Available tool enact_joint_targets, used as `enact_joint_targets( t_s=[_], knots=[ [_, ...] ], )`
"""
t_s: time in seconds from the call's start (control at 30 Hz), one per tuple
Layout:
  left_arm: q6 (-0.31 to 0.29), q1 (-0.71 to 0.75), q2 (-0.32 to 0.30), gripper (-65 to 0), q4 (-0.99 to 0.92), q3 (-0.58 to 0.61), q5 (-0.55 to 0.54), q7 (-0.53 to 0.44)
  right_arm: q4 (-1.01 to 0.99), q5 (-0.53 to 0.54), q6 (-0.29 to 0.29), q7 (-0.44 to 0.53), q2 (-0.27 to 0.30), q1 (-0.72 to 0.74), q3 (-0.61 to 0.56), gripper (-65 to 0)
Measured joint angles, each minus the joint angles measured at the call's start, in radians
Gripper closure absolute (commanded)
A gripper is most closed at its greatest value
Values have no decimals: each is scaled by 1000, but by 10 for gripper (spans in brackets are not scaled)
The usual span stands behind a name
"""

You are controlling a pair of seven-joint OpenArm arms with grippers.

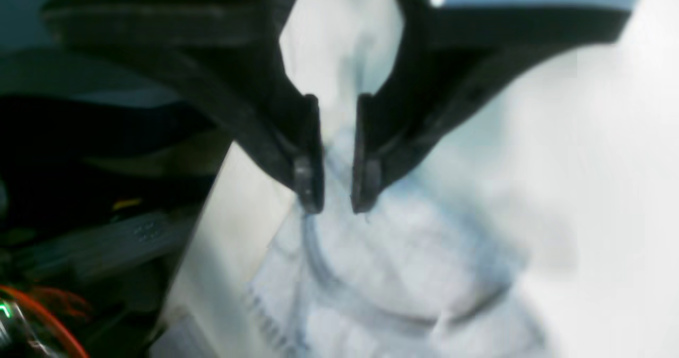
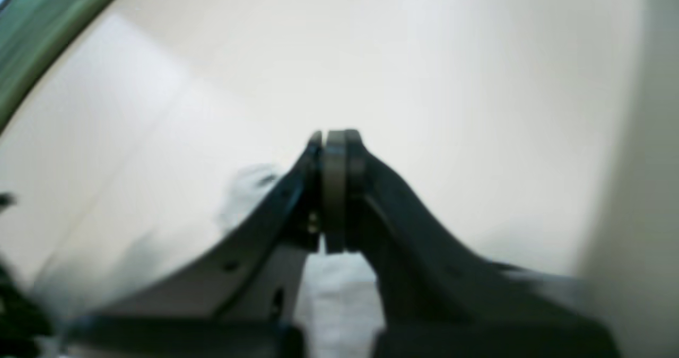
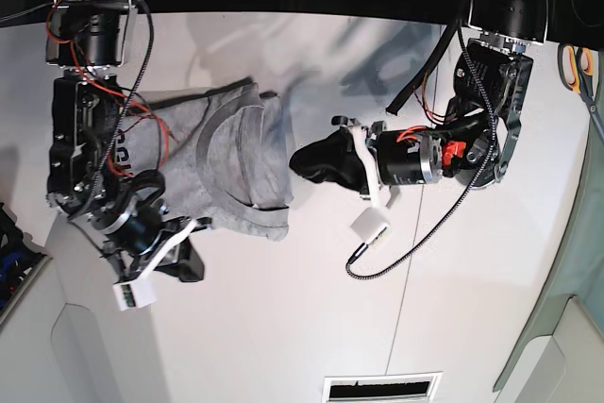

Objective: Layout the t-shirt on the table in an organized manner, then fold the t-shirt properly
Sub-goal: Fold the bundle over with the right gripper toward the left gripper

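The light grey t-shirt (image 3: 226, 158) lies bunched on the white table (image 3: 283, 327), collar toward the middle. My left gripper (image 3: 300, 162) is at the shirt's right edge. In the left wrist view its fingers (image 1: 310, 177) stand almost together, with nothing between them, well above the collar. My right gripper (image 3: 187, 254) sits by the shirt's lower left corner. In the right wrist view that gripper (image 2: 334, 140) is pressed shut over the table (image 2: 424, 55). Grey shirt cloth (image 2: 334, 299) shows beneath it; whether any is pinched is unclear.
Orange-handled scissors (image 3: 578, 63) lie at the table's far right edge. A green cloth (image 3: 576, 327) hangs past the lower right corner. A thin seam (image 3: 404, 290) crosses the table, and a slotted vent (image 3: 382, 389) sits at its near edge. A black cable (image 3: 377, 266) loops under my left arm.
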Motion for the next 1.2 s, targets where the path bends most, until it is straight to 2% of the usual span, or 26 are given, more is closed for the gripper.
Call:
enact_joint_targets(
  t_s=[0.1, 0.2, 0.37, 0.53, 0.67, 0.73, 0.97, 1.2],
  knots=[
    [1, 25, 12, -25, -2, 66, 13, 7, -39, -31, -10, 18, 63, 48, 10, 0],
    [1, 55, 73, -25, -7, 170, 81, -14, -160, -34, -5, 87, 113, 97, 9, 0],
    [-7, 50, 173, -25, -40, 293, 285, -219, -427, -128, -8, 185, 134, 206, -26, 0],
    [3, 44, 215, -25, -188, 281, 377, -231, -630, -149, 14, 236, 125, 268, -204, 0],
    [3, 22, 222, -25, -256, 227, 430, -259, -671, -227, 15, 237, 121, 243, -364, 0],
    [3, 14, 221, -25, -293, 188, 453, -264, -669, -233, 20, 250, 132, 234, -410, 0],
    [-18, -19, 193, -25, -426, 27, 443, -281, -627, -113, 20, 247, 193, 179, -407, 0],
    [-11, -137, 133, -25, -503, -2, 459, -283, -438, 68, 15, 44, 253, 44, -294, 0]
  ],
)
